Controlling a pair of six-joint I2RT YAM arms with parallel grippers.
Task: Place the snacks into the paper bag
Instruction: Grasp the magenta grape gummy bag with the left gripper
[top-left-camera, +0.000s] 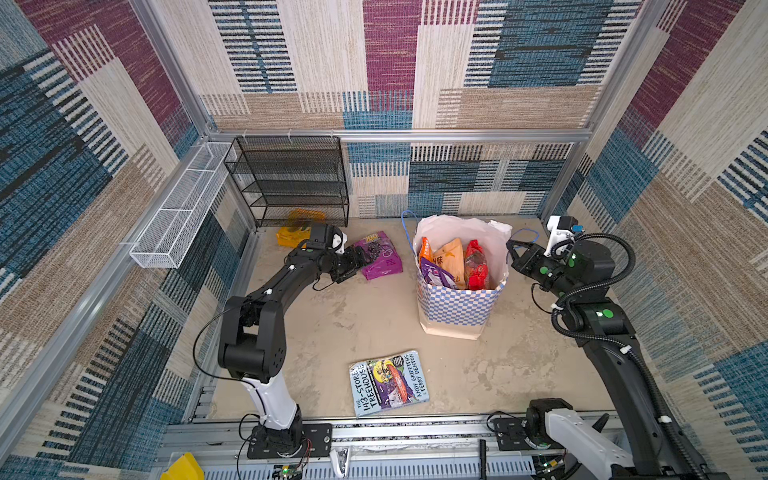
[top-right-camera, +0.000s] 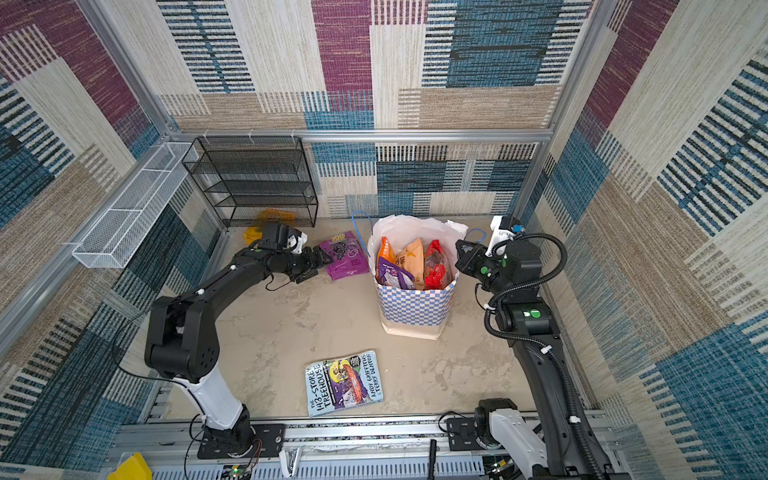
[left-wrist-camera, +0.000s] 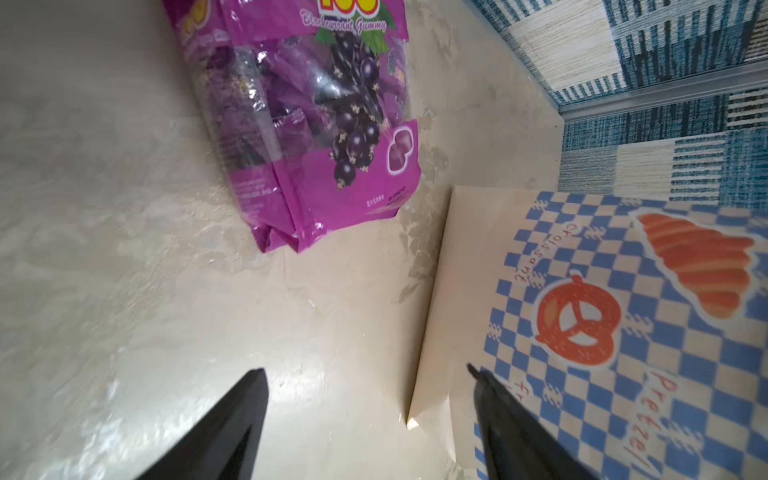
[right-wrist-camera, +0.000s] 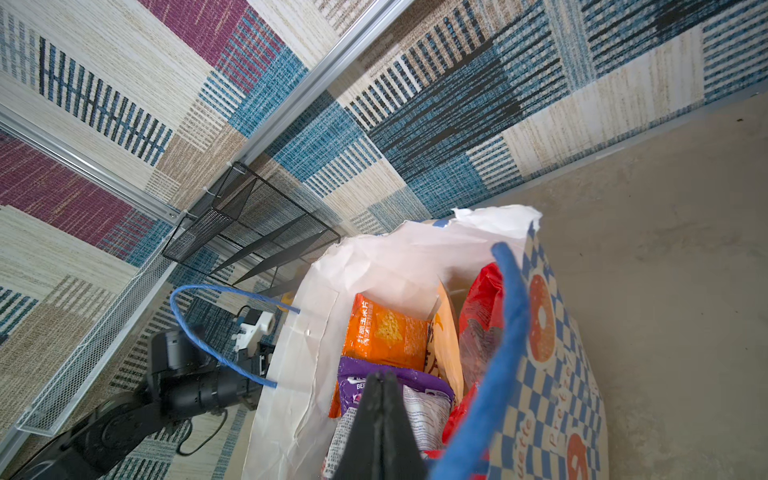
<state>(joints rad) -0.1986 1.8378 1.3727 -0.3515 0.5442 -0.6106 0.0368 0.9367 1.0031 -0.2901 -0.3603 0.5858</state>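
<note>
Left tool (top-left-camera: 362, 257) gapes near purple packet (top-left-camera: 384, 257) lying lengthwise toward back wall (top-left-camera: 457, 178).

Both top views look steeply down from high up, taking in the whole enclosure, the tall white, blue-checked paper bag (top-left-camera: 457, 307) right of centre. Both wrist cameras sit close to it: left low beside its wall, right above its mouth.

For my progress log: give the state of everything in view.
Tall white blue-checkered paper bag: upright, open, packets inside.
Purple crinkly gummy packet: flat on floor, outside bag.
Yellow plastic packet: on floor, outside bag.
Blue illustrated paperback book: closed, flat.
Left hand: open, empty.
Right hand: shut.
</note>
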